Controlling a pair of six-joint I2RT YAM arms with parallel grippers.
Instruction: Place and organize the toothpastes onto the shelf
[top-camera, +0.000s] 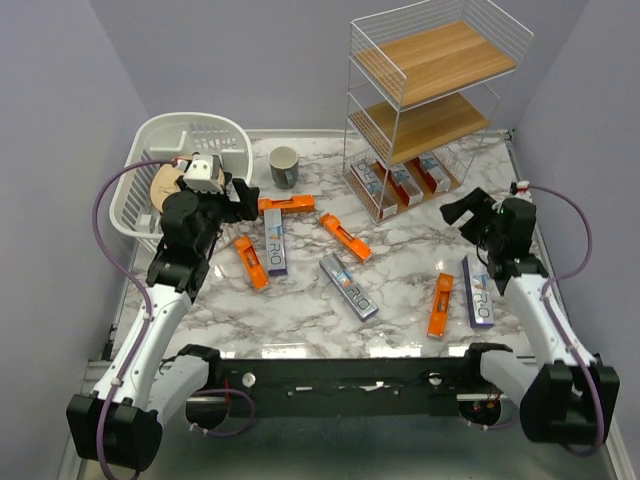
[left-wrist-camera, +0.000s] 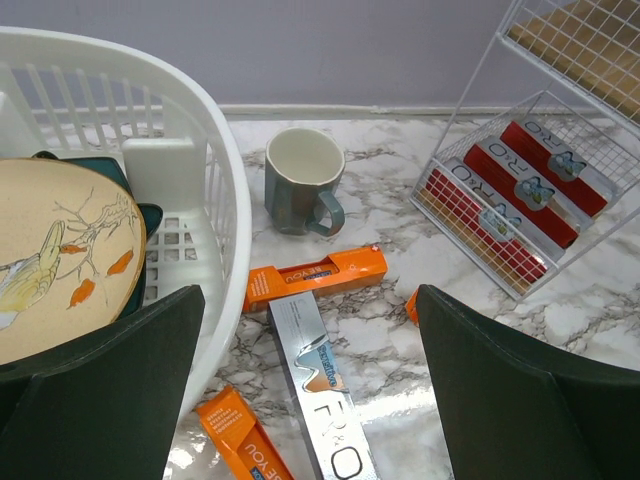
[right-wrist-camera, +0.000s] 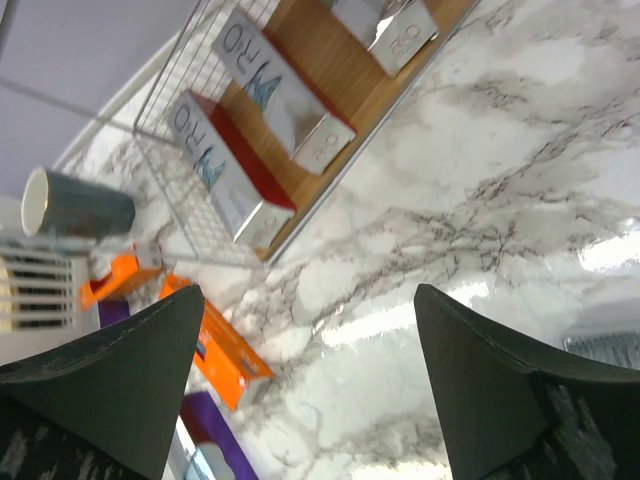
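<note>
Three white-red boxes (top-camera: 405, 181) lie side by side on the shelf's (top-camera: 440, 62) bottom board, the upper boards bare. Seven orange and silver boxes (top-camera: 348, 286) lie scattered on the table (top-camera: 400, 262), unshelved. Left gripper (top-camera: 245, 200) and right gripper (top-camera: 460, 212) are spread wide, holding nothing.

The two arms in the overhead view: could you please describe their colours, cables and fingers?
Both the left arm and right arm have white links between bulky black joints. A purple cable loops along each. The left gripper and right gripper are black, with broad, dark, wedge-shaped fingers in the wrist views. A white camera block sits on the left wrist.
</note>
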